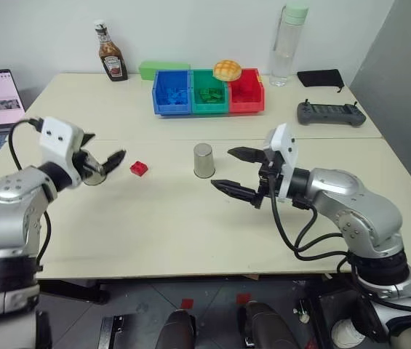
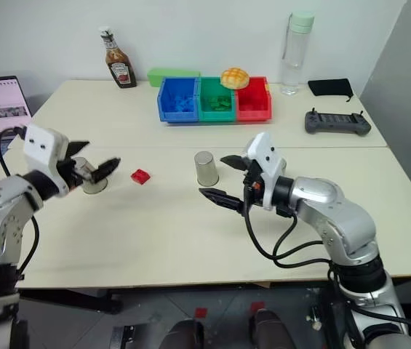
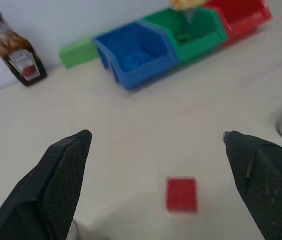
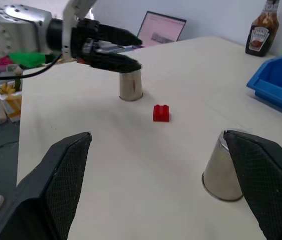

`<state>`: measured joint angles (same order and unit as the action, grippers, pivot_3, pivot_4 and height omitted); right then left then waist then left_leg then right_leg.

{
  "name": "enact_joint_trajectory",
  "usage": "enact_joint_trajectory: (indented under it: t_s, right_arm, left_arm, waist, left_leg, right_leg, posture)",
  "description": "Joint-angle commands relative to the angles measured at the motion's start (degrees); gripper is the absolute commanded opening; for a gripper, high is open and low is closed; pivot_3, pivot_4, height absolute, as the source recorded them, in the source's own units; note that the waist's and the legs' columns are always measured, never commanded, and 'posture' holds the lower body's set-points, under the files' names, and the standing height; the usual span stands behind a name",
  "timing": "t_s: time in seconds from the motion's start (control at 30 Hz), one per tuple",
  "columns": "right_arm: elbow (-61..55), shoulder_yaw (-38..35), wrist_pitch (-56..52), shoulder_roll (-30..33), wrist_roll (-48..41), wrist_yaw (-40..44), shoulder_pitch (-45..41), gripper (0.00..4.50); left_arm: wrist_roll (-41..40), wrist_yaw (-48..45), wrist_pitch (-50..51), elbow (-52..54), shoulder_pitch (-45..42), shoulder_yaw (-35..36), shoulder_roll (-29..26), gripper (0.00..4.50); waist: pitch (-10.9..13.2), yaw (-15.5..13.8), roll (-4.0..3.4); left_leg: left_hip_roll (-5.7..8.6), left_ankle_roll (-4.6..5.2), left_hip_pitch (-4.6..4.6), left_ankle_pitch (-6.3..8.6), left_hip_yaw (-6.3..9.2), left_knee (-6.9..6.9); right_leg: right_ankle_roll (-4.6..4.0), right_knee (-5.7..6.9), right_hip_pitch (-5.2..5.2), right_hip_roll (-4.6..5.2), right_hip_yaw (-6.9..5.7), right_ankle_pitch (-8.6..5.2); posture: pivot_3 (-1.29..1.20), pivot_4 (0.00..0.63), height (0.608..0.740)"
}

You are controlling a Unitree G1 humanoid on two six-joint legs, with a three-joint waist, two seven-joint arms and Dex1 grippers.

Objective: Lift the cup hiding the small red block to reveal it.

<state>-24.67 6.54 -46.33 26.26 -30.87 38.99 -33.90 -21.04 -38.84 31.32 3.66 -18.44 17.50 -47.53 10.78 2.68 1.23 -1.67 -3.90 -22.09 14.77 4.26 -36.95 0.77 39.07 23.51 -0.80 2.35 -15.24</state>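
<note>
Already the small red block (image 1: 139,169) lies bare; both pincers gape empty; the cup (image 1: 204,160), light slick steel, wants gripping mid-wall.

Bare table (image 1: 169,218) surrounds the red block (image 1: 139,169); two cups (image 1: 204,161) (image 4: 130,85) flank it.

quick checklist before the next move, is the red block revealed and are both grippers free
1. Small red block uncovered on the table: ok.
2. Left gripper open and empty: ok.
3. Right gripper open and empty: ok.
4. Cup by the left gripper standing mouth down beside the block, not over it: ok.
5. Middle cup standing mouth down, untouched: ok.
6. Anything hidden under the two cups: cannot tell.
</note>
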Motion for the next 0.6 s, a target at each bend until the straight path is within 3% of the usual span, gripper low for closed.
enact_joint_trajectory:
  t_s: [0.03,0.17,0.37,0.6]
  right_arm:
    - [-2.7,-3.0,-2.5,2.6,-3.5,1.7,0.1,4.5]
    - [-2.8,-3.0,-3.8,6.9,-6.5,6.7,1.5,4.5]
    - [-1.5,-1.9,-1.0,10.1,-4.7,9.0,3.5,4.5]
    - [0.3,-1.9,1.0,9.3,-3.3,8.2,3.4,4.5]
  left_arm:
    - [-4.5,-2.4,7.4,9.4,5.5,6.6,-4.2,4.47]
    - [-4.8,-5.2,9.2,11.5,14.3,11.5,-6.7,4.47]
    - [-5.3,-5.2,9.3,12.9,20.0,15.6,-6.2,4.47]
    - [-7.5,-4.4,9.9,13.4,20.5,17.3,-5.0,4.47]
  waist:
    - [0.0,0.0,0.0]
    - [0.0,0.1,-0.03]
    - [0.0,-0.3,-0.02]
    - [0.0,-0.4,-0.02]
  left_leg:
    - [-0.01,0.0,0.01,0.0,0.0,0.0]
    - [0.0,0.01,0.12,0.0,-0.05,0.01]
    - [-0.01,0.01,0.14,0.0,-0.09,0.0]
    - [-0.01,0.01,0.13,0.0,-0.12,0.02]
  right_leg:
    - [0.06,0.0,-0.01,-0.01,0.0,-0.04]
    - [0.25,-0.02,-0.06,-0.03,0.03,-0.17]
    - [0.26,-0.03,-0.06,-0.03,0.03,-0.18]
    - [0.26,-0.05,-0.06,-0.03,0.06,-0.18]
  posture:
    - [0.0,0.15,0.74]
    - [0.0,0.15,0.74]
    - [0.0,0.15,0.74]
    - [0.0,0.15,0.74]
